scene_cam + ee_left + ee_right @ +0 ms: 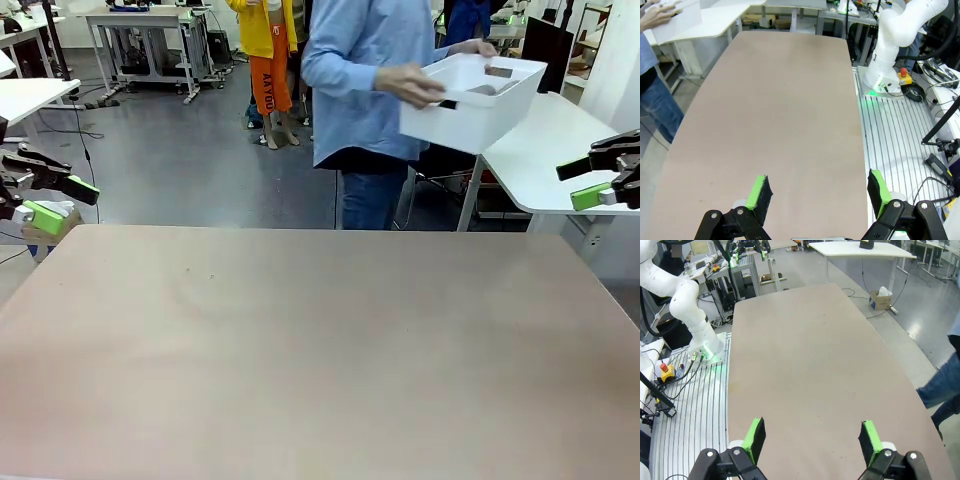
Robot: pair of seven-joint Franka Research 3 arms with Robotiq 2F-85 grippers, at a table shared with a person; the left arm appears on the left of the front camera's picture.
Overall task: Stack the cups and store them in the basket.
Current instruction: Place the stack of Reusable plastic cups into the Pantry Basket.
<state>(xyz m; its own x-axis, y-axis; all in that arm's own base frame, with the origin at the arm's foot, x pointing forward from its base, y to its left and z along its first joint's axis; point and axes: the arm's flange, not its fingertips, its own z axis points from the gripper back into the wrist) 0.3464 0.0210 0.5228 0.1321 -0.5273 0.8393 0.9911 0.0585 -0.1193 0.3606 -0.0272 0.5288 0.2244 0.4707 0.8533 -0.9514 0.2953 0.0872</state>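
We list one large white rectangular plastic basket (478, 100), round-cornered, upper right of the front view, carried by a person's hands (412, 85) beyond the matte tan surface (320, 350). Left tool (817, 192) wide; right tool (812, 437) wide. The left wrist view catches the basket's corner at upper left.

We see a robotics laboratory. A bare tan worktable (320, 340) stands on a grey floor (200, 150), among white benches (560, 150) and metal-framed tables (150, 40). A white robot arm (900, 35) is bolted to a ribbed aluminium base plate (895, 135), beside a red emergency-stop button (903, 73) and loose cables (935, 175).
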